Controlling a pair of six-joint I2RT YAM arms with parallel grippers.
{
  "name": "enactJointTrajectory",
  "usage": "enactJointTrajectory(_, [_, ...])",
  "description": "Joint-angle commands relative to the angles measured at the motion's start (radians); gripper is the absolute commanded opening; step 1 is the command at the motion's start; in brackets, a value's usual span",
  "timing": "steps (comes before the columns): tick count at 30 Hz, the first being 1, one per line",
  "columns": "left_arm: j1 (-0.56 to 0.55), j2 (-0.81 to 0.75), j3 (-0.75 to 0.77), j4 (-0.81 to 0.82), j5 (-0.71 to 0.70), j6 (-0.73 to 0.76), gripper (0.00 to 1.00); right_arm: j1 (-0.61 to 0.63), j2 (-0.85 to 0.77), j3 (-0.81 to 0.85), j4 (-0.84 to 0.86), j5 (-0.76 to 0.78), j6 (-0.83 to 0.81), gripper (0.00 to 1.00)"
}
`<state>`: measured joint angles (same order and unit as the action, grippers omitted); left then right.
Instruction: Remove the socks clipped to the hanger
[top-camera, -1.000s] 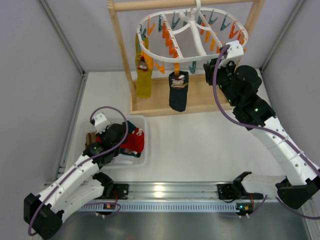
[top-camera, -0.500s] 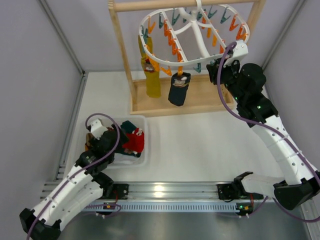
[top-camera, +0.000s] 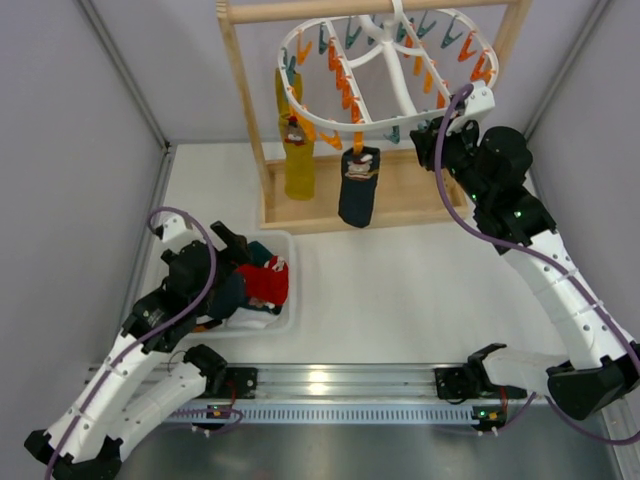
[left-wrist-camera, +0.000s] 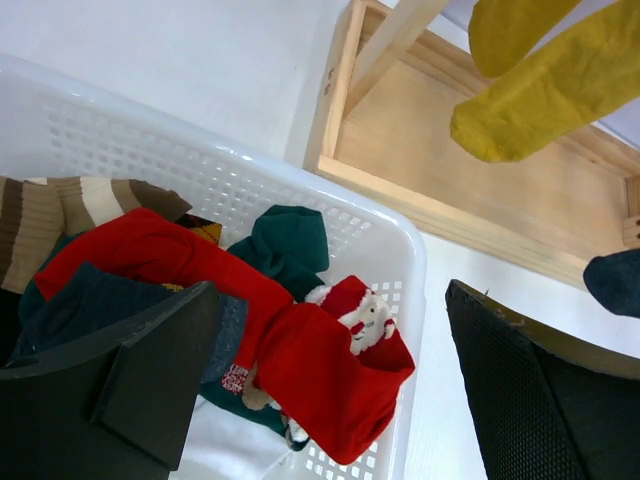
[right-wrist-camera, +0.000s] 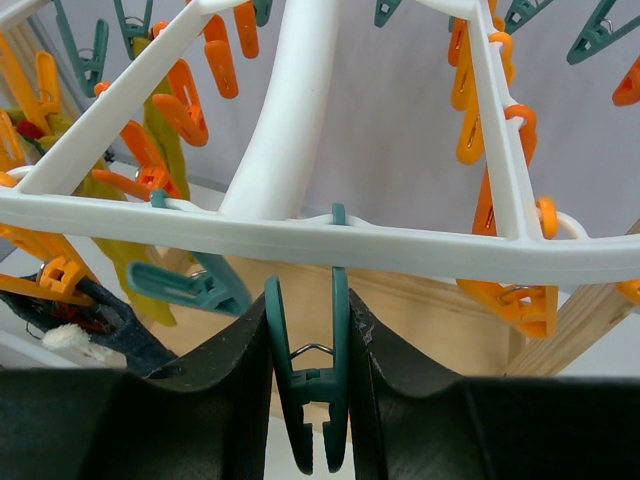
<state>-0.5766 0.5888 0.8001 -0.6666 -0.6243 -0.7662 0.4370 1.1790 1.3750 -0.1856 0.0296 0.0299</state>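
- I judge the job partly done: some socks lie in a bin, and at least a yellow pair and one dark sock are still clipped up.
- The room is a small bay with plain grey walls (top-camera: 70, 200) from 9 through 12 to 3 o'clock.
- The table (top-camera: 420, 300) is flat, white and matte, and a metal rail (top-camera: 340, 385) carrying my two bases runs along 6 o'clock.
- A wooden stand (top-camera: 246, 110) sits at 12 o'clock on the table, its flat base on the surface.
- The hanger (top-camera: 402, 88) hangs from the stand's top bar, a white oval frame hung with orange and teal pegs, most of them empty.
- A white mesh basket (left-wrist-camera: 250, 190) sits at 8 o'clock on the table, with a red sock (left-wrist-camera: 320, 375), a green sock (left-wrist-camera: 290, 240), a striped sock (left-wrist-camera: 60, 205) and something dark blue heaped inside.
- The yellow socks (top-camera: 298, 170) dangle at 9 o'clock of the hanger, close to the stand's left post.
- The dark sock (top-camera: 357, 195) dangles at 7 o'clock of the hanger, above the stand's base.
- My left gripper (left-wrist-camera: 330, 390) hangs over the basket with its fingers spread wide and nothing between them.
- My right gripper (right-wrist-camera: 306, 340) is up at the hanger's rim at 4 o'clock, its fingers pressed against both sides of a teal peg (right-wrist-camera: 320, 410).
- That peg holds no sock, so this grip looks to me like a brace on the frame rather than a release.
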Motion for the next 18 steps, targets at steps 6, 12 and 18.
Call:
enactJointTrajectory(6, [0.004, 0.097, 0.059, 0.213, 0.289, 0.108, 0.99, -0.021, -0.035, -0.019, -0.081, -0.022, 0.011, 0.28])
enactJointTrajectory(12, [0.004, 0.406, 0.051, 0.699, 0.883, 0.28, 0.99, -0.021, -0.042, -0.03, -0.084, -0.075, 0.025, 0.28])
enactJointTrajectory(18, [0.0, 0.601, 0.096, 0.877, 0.917, 0.392, 0.99, -0.027, -0.051, -0.03, -0.103, -0.137, 0.038, 0.28])
